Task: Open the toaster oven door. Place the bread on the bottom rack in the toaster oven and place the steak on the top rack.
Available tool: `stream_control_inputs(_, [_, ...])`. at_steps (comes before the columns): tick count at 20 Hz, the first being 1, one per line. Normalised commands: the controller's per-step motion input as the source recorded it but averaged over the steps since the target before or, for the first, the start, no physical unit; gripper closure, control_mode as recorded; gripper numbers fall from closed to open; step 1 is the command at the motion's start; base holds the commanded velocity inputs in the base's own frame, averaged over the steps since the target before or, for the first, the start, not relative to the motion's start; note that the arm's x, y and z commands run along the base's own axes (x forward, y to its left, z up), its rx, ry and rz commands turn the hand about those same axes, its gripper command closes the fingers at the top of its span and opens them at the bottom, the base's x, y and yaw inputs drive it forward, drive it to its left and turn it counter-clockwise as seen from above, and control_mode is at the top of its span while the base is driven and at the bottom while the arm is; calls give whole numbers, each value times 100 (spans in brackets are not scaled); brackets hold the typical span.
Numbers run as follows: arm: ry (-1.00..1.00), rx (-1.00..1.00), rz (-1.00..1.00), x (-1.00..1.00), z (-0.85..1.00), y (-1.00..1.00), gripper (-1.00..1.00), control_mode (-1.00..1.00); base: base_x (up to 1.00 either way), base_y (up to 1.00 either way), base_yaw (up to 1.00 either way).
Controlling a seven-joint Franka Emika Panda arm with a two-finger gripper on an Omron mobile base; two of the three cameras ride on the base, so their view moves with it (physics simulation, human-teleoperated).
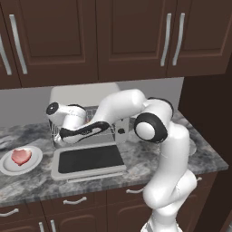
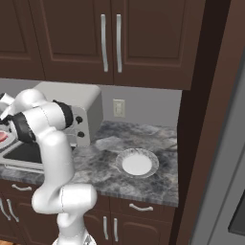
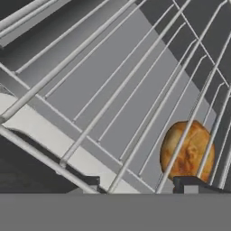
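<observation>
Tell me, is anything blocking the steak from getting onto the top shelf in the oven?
The toaster oven door lies open, so that's clear. But the robot arm reaches into the opening, between the steak and the racks.

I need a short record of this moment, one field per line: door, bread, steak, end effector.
door: toaster oven door is dropped open, lying flat in front of the toaster oven
bread: bread lies inside, seen through rack wires
steak: steak sits on a white plate, left of the oven
end effector: end effector inside the oven, near the bread; grip unclear
</observation>
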Motion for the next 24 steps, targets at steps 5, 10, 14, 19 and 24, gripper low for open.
stream_control_inputs(5, [19,2,0,-67,-44,0,100,-100,0,0,0])
stream_control_inputs(10, [17,4,0,-71,-48,0,100,-100,0,0,0])
stream_control_inputs(14, [15,5,0,-71,-52,0,100,-100,0,0,0])
stream_control_inputs(19, [12,5,0,-74,-54,0,100,-100,0,0,0])
stream_control_inputs(24, [11,7,0,-76,-53,0,100,-100,0,0,0])
